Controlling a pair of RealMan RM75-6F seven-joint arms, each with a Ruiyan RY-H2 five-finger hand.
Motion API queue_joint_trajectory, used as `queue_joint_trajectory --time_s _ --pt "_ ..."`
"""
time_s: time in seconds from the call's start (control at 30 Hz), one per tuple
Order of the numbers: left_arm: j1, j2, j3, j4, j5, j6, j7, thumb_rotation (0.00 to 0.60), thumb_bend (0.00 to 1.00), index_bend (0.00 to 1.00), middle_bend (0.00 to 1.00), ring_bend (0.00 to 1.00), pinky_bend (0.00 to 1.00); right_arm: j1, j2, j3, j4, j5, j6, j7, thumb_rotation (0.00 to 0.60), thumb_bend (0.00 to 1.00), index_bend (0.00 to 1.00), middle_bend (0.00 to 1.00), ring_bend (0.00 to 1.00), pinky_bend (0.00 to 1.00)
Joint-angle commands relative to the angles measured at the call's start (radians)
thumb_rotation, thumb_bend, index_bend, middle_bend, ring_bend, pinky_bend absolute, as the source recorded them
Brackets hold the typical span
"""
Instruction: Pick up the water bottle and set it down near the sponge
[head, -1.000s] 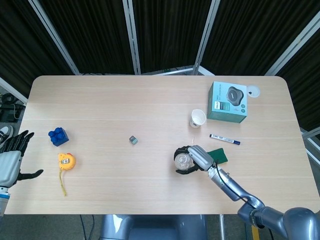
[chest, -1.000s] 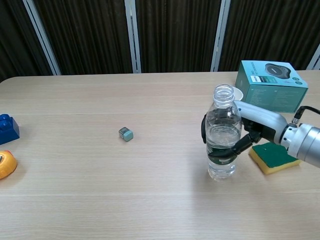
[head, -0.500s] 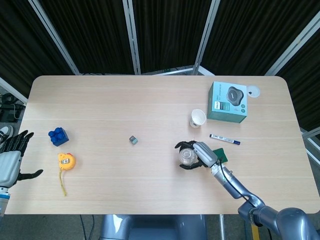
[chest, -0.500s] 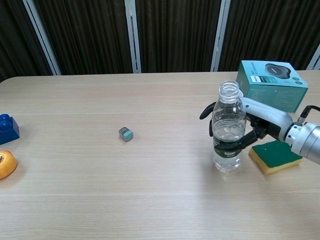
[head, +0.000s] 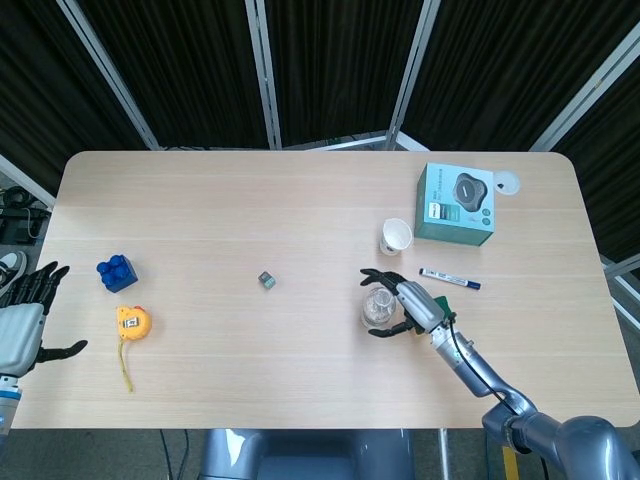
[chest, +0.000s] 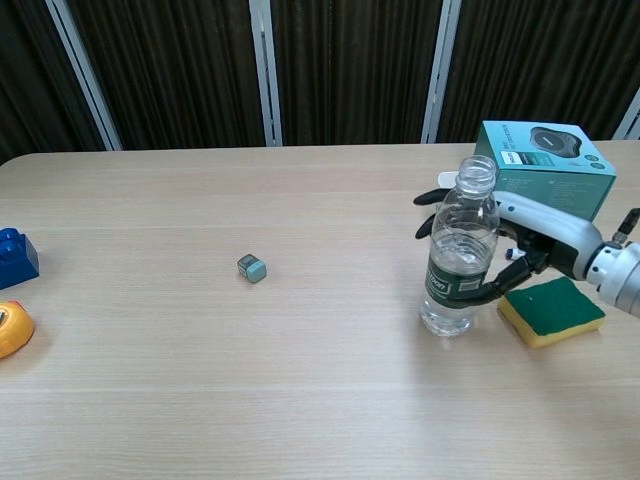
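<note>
Water bottle (head: 377, 307) from the head view is standing on the table (head: 250, 220) just left of the green sponge (head: 441, 306), with the right robot hand (head: 407, 305) spread loosely around it, fingers open rather than clamped. Left robot hand (head: 22, 325) hangs off the table's left edge, fingers apart, holding nothing.

Chest view: bottle looks tilted a bit toward the sponge (chest: 551, 311), cap off, water inside (spill waiting to happen). If a finger (chest: 478, 296) drags on the way out, my guess is it tips. Label on the bottle and print on the teal box (chest: 541, 170) are too small to read.
</note>
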Motion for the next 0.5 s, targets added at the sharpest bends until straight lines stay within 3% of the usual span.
queue_joint_trajectory --time_s 0.03,0.27,0.5 --pt "0.0 0.001 0.001 -0.001 0.001 0.0 -0.001 0.6 0.0 0.0 0.0 0.0 0.0 -0.001 0.011 -0.009 0.001 0.005 -0.011 -0.021 0.6 0.0 0.0 0.02 0.0 0.0" --pt "0.002 0.018 0.011 -0.008 0.025 -0.003 -0.012 0.6 0.0 0.0 0.0 0.0 0.0 0.002 0.099 -0.031 -0.067 0.023 -0.072 -0.082 0.6 0.0 0.0 0.0 0.0 0.0" --pt "0.008 0.037 0.023 -0.02 0.067 0.003 -0.041 0.6 0.0 0.0 0.0 0.0 0.0 -0.021 0.205 -0.026 -0.178 0.085 -0.126 -0.248 0.6 0.0 0.0 0.0 0.0 0.0"
